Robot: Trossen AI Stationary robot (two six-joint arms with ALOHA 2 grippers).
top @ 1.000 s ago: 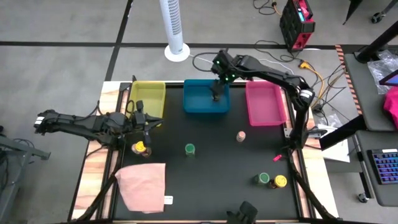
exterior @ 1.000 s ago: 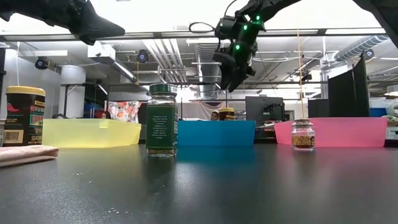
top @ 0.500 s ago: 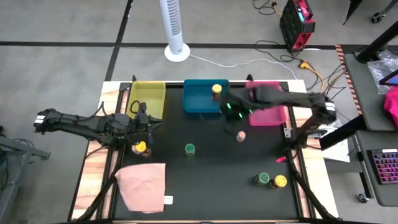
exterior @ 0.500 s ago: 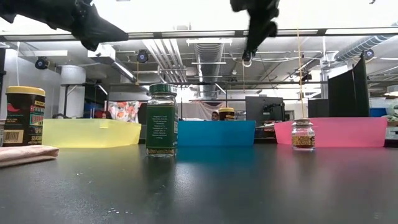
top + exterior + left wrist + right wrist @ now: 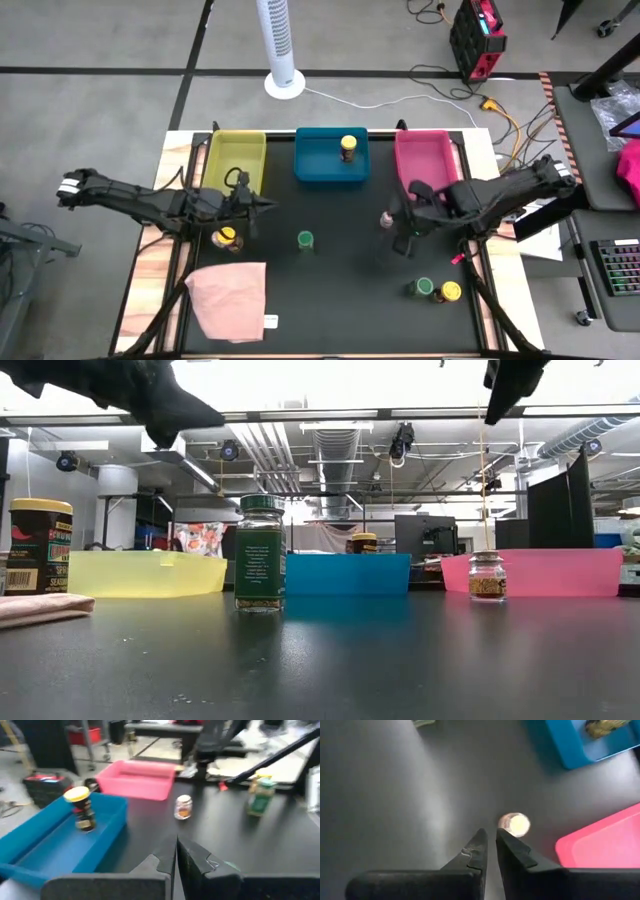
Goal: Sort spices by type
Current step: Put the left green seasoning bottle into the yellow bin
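Small spice jars stand upright on the black table. A yellow-lidded jar [image 5: 348, 147] stands inside the blue bin [image 5: 322, 170]. A pink-lidded jar [image 5: 387, 219] stands in front of the pink bin [image 5: 425, 165]. My right gripper [image 5: 490, 834] is shut and empty, high above the table beside that jar [image 5: 516, 824]. My left gripper [image 5: 264, 203], also shut and empty, hovers in front of the yellow bin [image 5: 237, 160], above a yellow-lidded jar [image 5: 227, 238]. A green-lidded jar [image 5: 305, 240] stands mid-table. A green-lidded jar [image 5: 424, 288] and a yellow-lidded one [image 5: 451, 291] stand near right.
A pink cloth [image 5: 228, 300] lies at the near left corner. The three bins line the far edge. Both arms show only at the top of the low view, high above the jars [image 5: 260, 555]. A white tower fan [image 5: 280, 45] stands on the floor beyond the table.
My right gripper has risen out of the blue bin and swung toward the table's near right, ending over the pink-lidded jar. The yellow-lidded jar stays upright in the blue bin. My left gripper has edged toward the table's right.
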